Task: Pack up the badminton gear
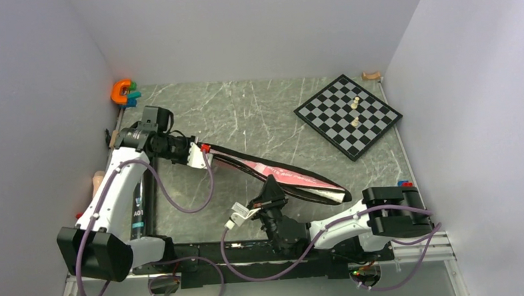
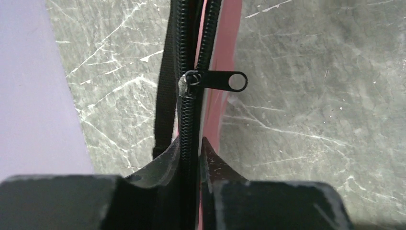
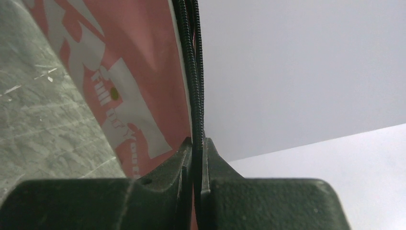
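Observation:
The pink racket bag (image 1: 280,174) stands on its edge, slanting across the middle of the table with its black zipper edge on top. My left gripper (image 1: 196,154) is shut on the zipper edge at the bag's narrow left end. In the left wrist view its fingertips (image 2: 191,143) pinch the closed zipper just below the slider, whose pull tab (image 2: 225,81) sticks out to the right. A black strap (image 2: 165,96) hangs beside the zipper. My right gripper (image 1: 272,187) is shut on the zipper edge (image 3: 197,141) at the bag's middle, next to the pink printed side (image 3: 143,62).
A chessboard (image 1: 348,115) with pale pieces lies at the back right. An orange C-shaped toy (image 1: 121,92) sits in the back left corner. A dark tube (image 1: 138,210) lies along the left edge beside my left arm. Grey walls close three sides.

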{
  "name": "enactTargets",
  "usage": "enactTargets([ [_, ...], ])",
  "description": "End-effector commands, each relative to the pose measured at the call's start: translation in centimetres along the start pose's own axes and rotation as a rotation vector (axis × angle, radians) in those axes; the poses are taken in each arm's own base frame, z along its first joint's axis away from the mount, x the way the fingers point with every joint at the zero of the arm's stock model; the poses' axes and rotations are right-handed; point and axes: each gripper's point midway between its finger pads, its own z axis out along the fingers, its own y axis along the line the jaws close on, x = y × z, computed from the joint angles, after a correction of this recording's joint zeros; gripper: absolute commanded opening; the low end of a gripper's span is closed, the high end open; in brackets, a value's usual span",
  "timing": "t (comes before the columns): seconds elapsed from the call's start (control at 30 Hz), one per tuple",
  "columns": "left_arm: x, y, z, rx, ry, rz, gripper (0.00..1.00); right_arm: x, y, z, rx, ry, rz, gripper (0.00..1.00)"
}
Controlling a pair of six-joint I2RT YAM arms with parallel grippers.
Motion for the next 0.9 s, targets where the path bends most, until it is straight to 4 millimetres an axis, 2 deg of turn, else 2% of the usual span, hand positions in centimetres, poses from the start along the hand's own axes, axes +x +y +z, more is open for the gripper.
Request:
enactTargets([
  [0.0, -1.3, 0.9, -1.5, -0.083, -0.005, -0.067, 0.06, 0.2, -1.7, 0.1, 0.051, 0.026, 0.197, 0.0],
  [0.03, -1.3, 0.9, -1.6, -0.086, -0.001, -0.076, 0.01, 0.2, -1.7, 0.1, 0.049, 0.027, 0.203, 0.0],
  [0.23, -1.2, 0.6, -1.6, -0.146, 0.007, -0.109, 0.0, 0.7, -2.5, 0.7, 0.066, 0.065, 0.292, 0.01],
  [0.37, -0.4, 1.4, -1.5, -0.251, 0.02, -0.188, 0.0, 0.5, -4.4, 1.3, 0.085, 0.088, 0.443, 0.31],
  [0.43, 0.1, 2.3, -1.4, -0.313, 0.028, -0.245, 0.0, -0.6, -5.5, 1.9, 0.053, 0.087, 0.565, 0.5],
  [0.5, 0.6, 2.9, -1.4, -0.34, 0.044, -0.303, 0.0, -1.9, -5.9, 2.4, -0.073, 0.083, 0.717, 0.56],
  [0.57, 0.9, 3.3, -1.4, -0.35, 0.061, -0.344, 0.0, -1.5, -6.1, 3.2, -0.215, 0.117, 0.844, 0.63],
  [0.67, 1.4, 4.1, -1.2, -0.372, 0.083, -0.407, 0.0, -2.3, -8.8, 3.6, -0.264, 0.093, 1.018, 0.81],
  [0.77, 1.5, 5.1, -1.2, -0.413, 0.089, -0.451, 0.0, -2.4, -10.6, 4.3, -0.324, 0.157, 1.179, 0.86],
  [0.87, 0.9, 5.7, -1.2, -0.434, 0.061, -0.478, 0.0, -2.9, -12.1, 4.3, -0.41, 0.165, 1.4, 0.8],
])
